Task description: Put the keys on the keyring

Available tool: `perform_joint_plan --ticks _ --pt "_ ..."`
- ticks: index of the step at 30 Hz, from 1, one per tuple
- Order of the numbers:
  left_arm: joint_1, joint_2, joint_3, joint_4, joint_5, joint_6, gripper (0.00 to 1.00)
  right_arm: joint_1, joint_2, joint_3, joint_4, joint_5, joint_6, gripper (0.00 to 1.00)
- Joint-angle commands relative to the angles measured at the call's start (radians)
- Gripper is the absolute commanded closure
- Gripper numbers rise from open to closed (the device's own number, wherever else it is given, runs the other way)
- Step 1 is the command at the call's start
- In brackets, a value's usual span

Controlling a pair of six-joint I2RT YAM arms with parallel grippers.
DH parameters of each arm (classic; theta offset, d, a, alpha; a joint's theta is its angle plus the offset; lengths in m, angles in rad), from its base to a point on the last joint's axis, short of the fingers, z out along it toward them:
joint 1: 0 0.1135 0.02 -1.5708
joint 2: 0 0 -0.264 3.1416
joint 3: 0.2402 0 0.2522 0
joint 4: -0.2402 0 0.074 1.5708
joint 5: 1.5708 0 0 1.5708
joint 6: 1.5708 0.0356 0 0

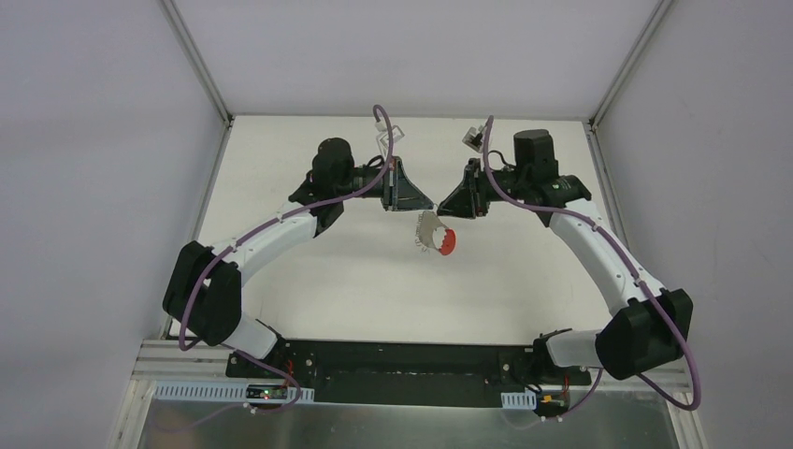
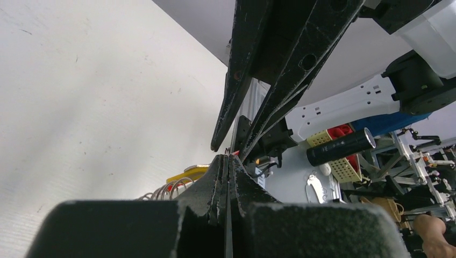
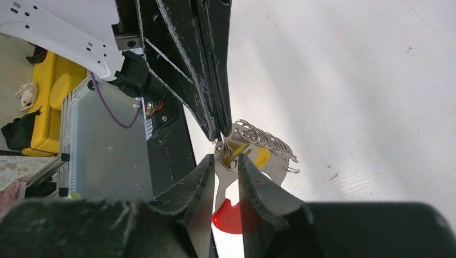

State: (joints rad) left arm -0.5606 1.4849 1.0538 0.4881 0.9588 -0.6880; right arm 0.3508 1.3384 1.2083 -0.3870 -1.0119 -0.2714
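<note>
White matte table (image 1: pixel 318 281), lightly scuffed. Pale grey walls (image 1: pixel 93 140) close on table's left, right & back, w/ alu posts (image 1: pixel 199 61) at its back corners. Steel sheet (image 1: pixel 402 426) along its near edge; yellow seat (image 3: pixel 54 91) beyond that

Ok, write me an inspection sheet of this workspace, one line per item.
Surface: white table, a few faint specks.
Job's things: keys, a fanned grey bunch with red and yellow parts, at the two grippers' tips.
Clutter: nothing seen.
Grippers: left gripper shut, apparently pinching the top of the bunch; right gripper open, a finger on either side of a key.
Cables: purple cables run along both arms, away from the keys.
Surroundings: white walls on three sides.
</note>
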Motion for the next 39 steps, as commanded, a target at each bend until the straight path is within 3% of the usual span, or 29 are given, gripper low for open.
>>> perform_joint_plan --ticks 1,7,16,25,39 --pt "0.013 -0.006 -0.008 0.105 0.009 -0.046 1.0 -0.005 -0.048 -0.009 0.031 -0.033 -0.012 0.74" --pt "0.013 0.007 -0.011 0.131 0.015 -0.072 1.0 -0.005 -0.059 -0.02 0.024 -0.017 -0.032 0.73" --pt "0.013 0.026 -0.009 0.186 0.033 -0.113 1.0 0.007 -0.042 -0.025 0.035 -0.031 -0.025 0.83" --pt "0.014 0.042 -0.003 0.204 0.034 -0.131 1.0 0.044 -0.029 -0.035 0.034 -0.016 -0.034 0.87" --pt "0.017 0.05 -0.005 0.225 0.057 -0.138 1.0 0.013 -0.068 -0.029 0.027 -0.002 -0.046 0.84"
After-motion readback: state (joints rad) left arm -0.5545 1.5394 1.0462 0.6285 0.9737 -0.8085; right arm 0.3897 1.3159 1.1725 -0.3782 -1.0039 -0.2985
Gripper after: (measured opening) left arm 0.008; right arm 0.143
